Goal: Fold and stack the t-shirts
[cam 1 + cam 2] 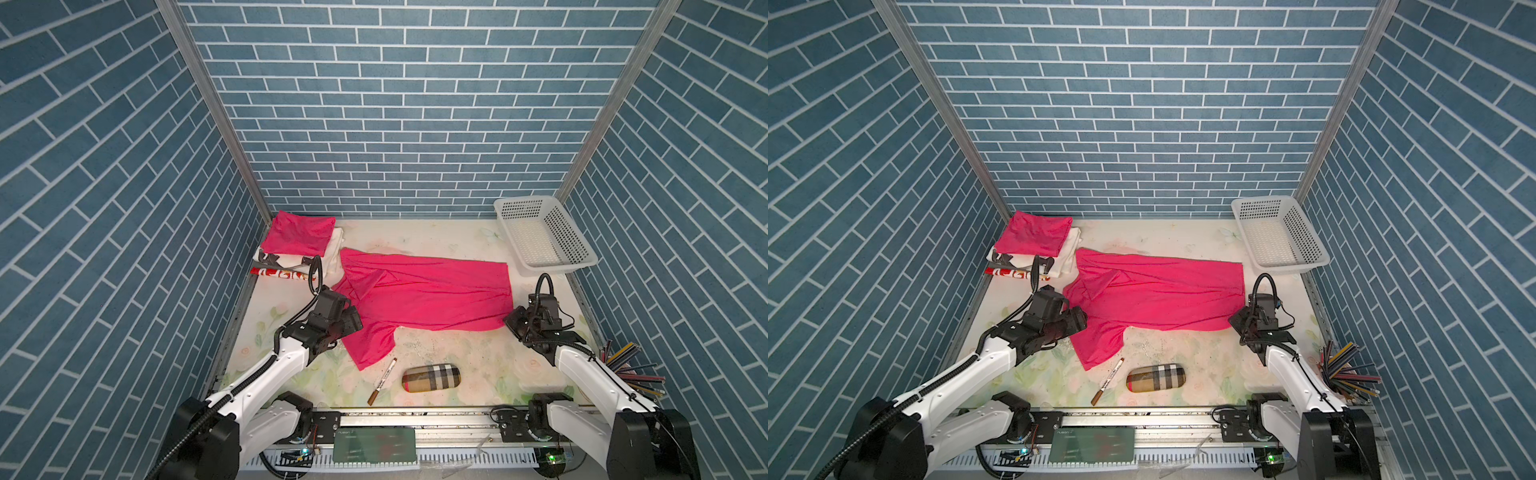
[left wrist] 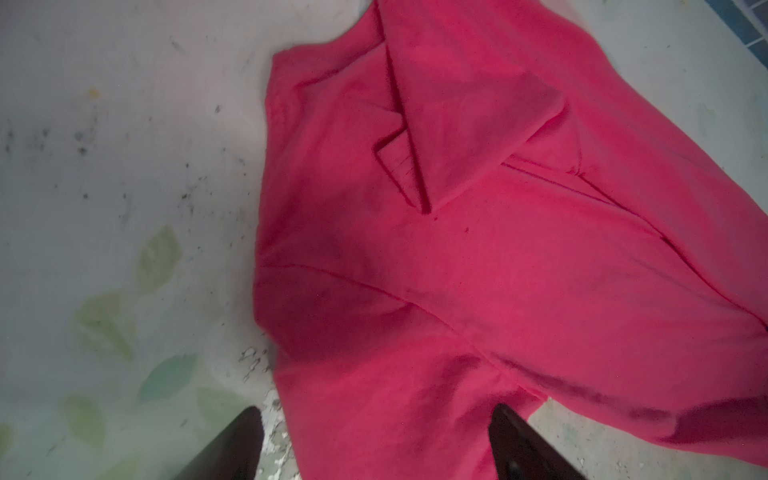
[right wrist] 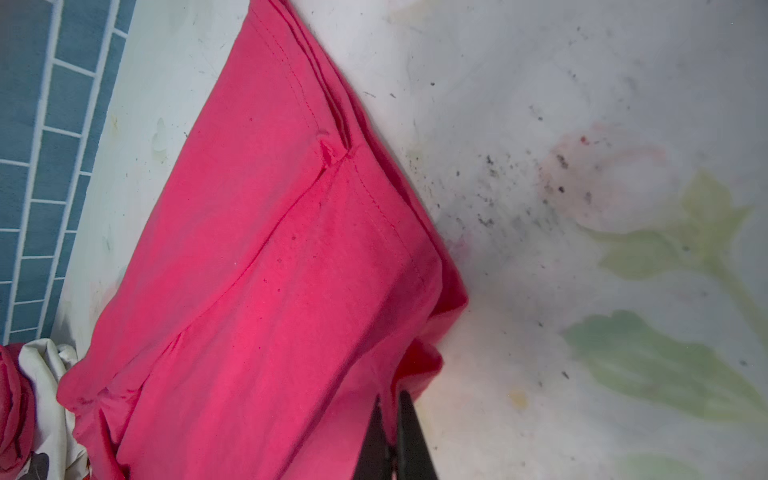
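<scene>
A bright pink t-shirt (image 1: 424,291) (image 1: 1154,295) lies spread across the middle of the table, one sleeve pointing toward the front. A second pink t-shirt (image 1: 299,235) (image 1: 1036,232) lies folded on a pile at the back left. My left gripper (image 1: 353,322) (image 2: 378,440) is open low over the spread shirt's left side, its fingers (image 2: 519,449) straddling pink fabric near the sleeve. My right gripper (image 1: 509,320) (image 3: 390,399) is shut on the shirt's near right hem corner, with a fold of fabric pinched between its tips.
A white perforated basket (image 1: 544,237) stands at the back right. A plaid beige case (image 1: 430,377) and a marker (image 1: 382,381) lie near the front. Coloured pencils (image 1: 631,370) fan out at the right edge. White printed cloth (image 1: 334,253) lies under the folded shirt.
</scene>
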Available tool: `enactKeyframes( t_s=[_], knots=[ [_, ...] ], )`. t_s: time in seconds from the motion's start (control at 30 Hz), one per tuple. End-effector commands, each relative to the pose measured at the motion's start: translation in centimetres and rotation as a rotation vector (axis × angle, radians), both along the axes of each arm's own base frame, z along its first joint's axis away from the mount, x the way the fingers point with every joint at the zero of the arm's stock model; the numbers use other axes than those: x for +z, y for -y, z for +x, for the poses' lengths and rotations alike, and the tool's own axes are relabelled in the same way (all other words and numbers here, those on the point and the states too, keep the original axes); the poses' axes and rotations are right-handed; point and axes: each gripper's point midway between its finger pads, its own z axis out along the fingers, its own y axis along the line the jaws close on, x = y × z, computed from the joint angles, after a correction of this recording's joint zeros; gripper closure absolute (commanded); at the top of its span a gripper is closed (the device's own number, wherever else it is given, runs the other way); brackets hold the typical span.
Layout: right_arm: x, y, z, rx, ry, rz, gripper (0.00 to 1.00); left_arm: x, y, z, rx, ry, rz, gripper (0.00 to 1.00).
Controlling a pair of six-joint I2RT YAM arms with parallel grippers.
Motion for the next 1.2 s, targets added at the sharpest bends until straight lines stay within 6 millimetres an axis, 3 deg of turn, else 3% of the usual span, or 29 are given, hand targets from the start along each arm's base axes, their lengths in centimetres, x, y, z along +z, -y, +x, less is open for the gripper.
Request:
enactKeyframes(
  t_s=[0.0, 0.1, 0.33, 0.6, 0.67, 0.77, 0.93, 1.17],
  knots=[
    [-0.2, 0.1, 0.2, 0.028, 0.008, -0.030, 1.00, -2.4, -0.6, -2.1, 0.051, -0.127, -0.034, 0.14],
    [-0.5, -0.2, 0.2, 0.041, 0.011, -0.019, 1.00, -4.0, -0.7, -2.5, 0.059, -0.171, -0.047, 0.20],
    [-0.1, 0.0, 0.4, 0.053, 0.022, -0.047, 1.00, -5.7, -0.7, -2.9, 0.055, -0.207, -0.036, 0.45],
    [-0.2, -0.4, 0.7, 0.057, 0.032, -0.021, 1.00, -7.1, -1.8, -2.5, 0.071, -0.226, 0.041, 0.49],
    [-0.1, -0.4, 0.8, 0.057, 0.035, -0.022, 1.00, -7.3, -2.0, -2.1, 0.063, -0.219, 0.067, 0.61],
    [0.0, -0.3, 0.7, 0.055, 0.037, -0.026, 1.00, -7.5, -2.0, -1.9, 0.054, -0.212, 0.071, 0.82],
    [0.1, 0.0, 0.7, 0.051, 0.040, -0.041, 1.00, -7.5, -2.2, -2.0, 0.039, -0.209, 0.092, 0.99],
    [0.5, 0.0, 0.7, 0.063, 0.039, -0.054, 1.00, -4.7, -1.3, -1.3, 0.008, -0.142, 0.042, 1.00]
  ],
)
